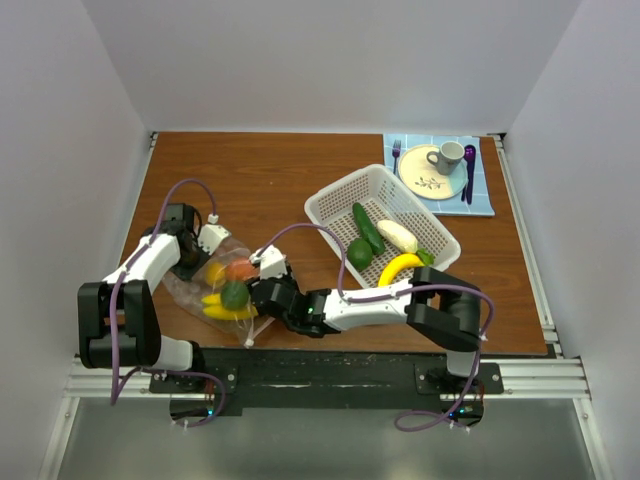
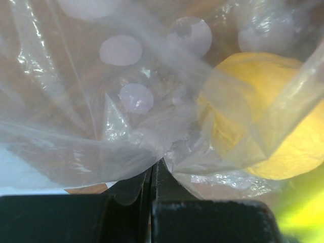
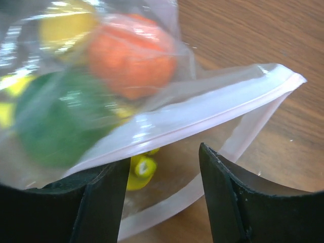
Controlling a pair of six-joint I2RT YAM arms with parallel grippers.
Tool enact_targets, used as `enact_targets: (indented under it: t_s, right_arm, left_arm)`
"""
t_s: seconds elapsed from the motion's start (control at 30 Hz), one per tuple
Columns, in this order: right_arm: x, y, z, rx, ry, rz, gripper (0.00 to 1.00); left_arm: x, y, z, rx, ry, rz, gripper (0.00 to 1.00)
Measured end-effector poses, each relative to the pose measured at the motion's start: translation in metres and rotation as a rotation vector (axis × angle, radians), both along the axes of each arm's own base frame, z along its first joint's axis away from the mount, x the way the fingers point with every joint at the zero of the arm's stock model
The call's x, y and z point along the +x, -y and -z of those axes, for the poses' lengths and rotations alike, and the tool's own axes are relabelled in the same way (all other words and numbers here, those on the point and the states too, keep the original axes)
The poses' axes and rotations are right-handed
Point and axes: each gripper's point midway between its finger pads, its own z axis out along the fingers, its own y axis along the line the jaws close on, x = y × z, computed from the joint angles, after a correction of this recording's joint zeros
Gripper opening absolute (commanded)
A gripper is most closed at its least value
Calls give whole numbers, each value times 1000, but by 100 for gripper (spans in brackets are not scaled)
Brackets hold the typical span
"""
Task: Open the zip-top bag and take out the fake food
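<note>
Left gripper (image 2: 153, 169): jaws clamped on zip-top bag (image 2: 76, 126) film. Right gripper (image 3: 164, 159): jaws wide, pink zip strip (image 3: 212, 110) crossing diagonally just above gap.

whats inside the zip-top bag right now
Through the clear zip-top bag show an orange-red piece, a green lime and yellow bananas. Anything beneath them, or behind the crumpled plastic near the left hand, is hidden.

Zip-top bag (image 1: 183, 287) with fake food (image 1: 232, 296) front-left; basket (image 1: 331, 199) right of it; plate (image 1: 414, 181) behind.
</note>
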Motion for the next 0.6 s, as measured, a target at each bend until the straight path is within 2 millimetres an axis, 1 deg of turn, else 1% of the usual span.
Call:
enact_targets:
  t_s: [0.03,0.13,0.17,0.23,0.27,0.37,0.5,0.6]
  right_arm:
    - [4,2,5,-7,-4,10,55]
    - [10,5,14,-15,-16,30,44]
    - [10,4,14,-9,-17,30,35]
    - [9,1,12,10,-22,28,21]
    - [9,-2,11,24,-24,23,12]
    - [8,-12,1,86,-29,19,0]
    - [5,-12,-1,99,-41,9,0]
    - [2,-2,-1,96,-51,13,0]
  left_arm:
    - [0,0,0,0,0,0,0]
    - [0,0,0,1,0,0,0]
    - [-1,0,1,1,-1,0,0]
    - [-2,0,1,2,-4,-1,0]
    - [-2,0,2,3,-5,-1,0]
    - [-1,-1,2,5,-3,-1,0]
    - [-4,-2,4,12,-7,-3,0]
    - [-5,-3,5,17,-13,-5,0]
